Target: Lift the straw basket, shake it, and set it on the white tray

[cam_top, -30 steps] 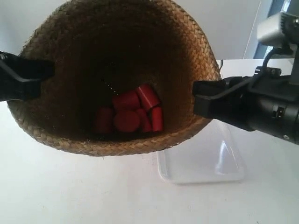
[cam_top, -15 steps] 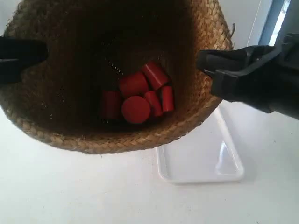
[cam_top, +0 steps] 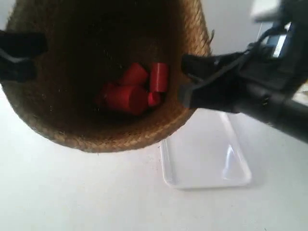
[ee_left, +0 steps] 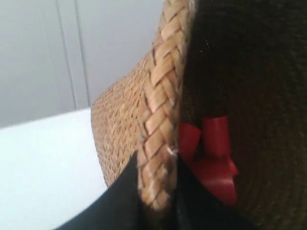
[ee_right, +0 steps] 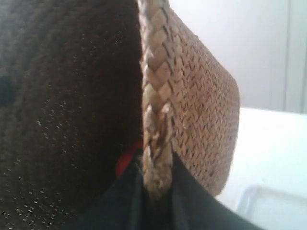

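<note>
The straw basket (cam_top: 115,137) hangs in the air, close to the exterior camera, held by both arms at opposite sides of its rim. Several red cylinders (cam_top: 132,89) lie loose in its dark interior. My left gripper (ee_left: 158,191) is shut on the braided rim (ee_left: 160,120), one finger inside and one outside. My right gripper (ee_right: 157,184) is likewise shut on the rim (ee_right: 156,86). The white tray (cam_top: 207,154) lies flat on the table, below and to the right of the basket. In the exterior view the arm at the left (cam_top: 19,55) and the arm at the right (cam_top: 240,89) flank the basket.
The white table (cam_top: 72,192) spreads under the basket. A pale wall (ee_left: 48,52) stands behind. The tray's corner (ee_right: 268,206) shows in the right wrist view beyond the basket.
The basket has risen and shifted left in the exterior view. The red cylinders have tumbled about inside it. The arm at the exterior view's right moved left and up with it.
</note>
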You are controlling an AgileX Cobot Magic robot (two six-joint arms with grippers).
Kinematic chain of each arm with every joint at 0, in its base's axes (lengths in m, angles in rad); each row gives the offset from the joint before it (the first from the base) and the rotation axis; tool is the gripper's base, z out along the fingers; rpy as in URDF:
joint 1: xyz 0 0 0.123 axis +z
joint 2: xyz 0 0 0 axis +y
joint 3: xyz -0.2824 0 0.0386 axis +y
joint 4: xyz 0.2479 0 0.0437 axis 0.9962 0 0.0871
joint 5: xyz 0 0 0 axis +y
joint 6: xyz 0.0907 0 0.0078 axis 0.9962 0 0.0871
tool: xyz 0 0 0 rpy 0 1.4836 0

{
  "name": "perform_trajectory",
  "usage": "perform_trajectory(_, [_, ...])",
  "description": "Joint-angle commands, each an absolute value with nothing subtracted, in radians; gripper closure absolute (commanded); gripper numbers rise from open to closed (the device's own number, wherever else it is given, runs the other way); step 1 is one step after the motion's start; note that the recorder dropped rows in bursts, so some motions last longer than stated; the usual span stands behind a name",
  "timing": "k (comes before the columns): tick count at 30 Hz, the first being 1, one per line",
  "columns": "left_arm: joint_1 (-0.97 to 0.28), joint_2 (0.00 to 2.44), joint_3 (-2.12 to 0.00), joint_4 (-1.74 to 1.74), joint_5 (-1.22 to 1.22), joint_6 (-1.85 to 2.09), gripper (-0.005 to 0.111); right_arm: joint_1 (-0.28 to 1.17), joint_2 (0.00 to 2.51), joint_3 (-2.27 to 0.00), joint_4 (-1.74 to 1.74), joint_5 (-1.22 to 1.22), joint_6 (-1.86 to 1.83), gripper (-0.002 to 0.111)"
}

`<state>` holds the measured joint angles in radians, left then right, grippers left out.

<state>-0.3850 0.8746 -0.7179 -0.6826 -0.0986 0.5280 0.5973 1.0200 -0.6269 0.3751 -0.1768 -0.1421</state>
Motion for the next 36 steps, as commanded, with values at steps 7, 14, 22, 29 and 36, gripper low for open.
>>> perform_trajectory(7, [-0.421,0.876,-0.68,-0.652,-0.175,0.619,0.107,0.613,1.066,-0.624,0.326,-0.224,-0.222,0.108])
perform_trajectory(14, [-0.442,0.792,-0.79,-0.618,0.145,0.63,0.107,0.64,0.939,-0.744,0.361,0.049,-0.135,0.108])
perform_trajectory(22, [-0.444,0.877,-0.748,-0.694,0.023,0.595,0.107,0.581,1.039,-0.698,0.44,-0.009,-0.149,0.108])
perform_trajectory(29, [-0.442,0.912,-0.709,-0.671,-0.118,0.598,0.107,0.593,1.028,-0.645,0.437,-0.132,-0.261,0.108])
perform_trajectory(36, [-0.444,0.852,-0.861,-0.633,0.266,0.607,0.107,0.61,0.904,-0.788,0.439,0.131,-0.23,0.108])
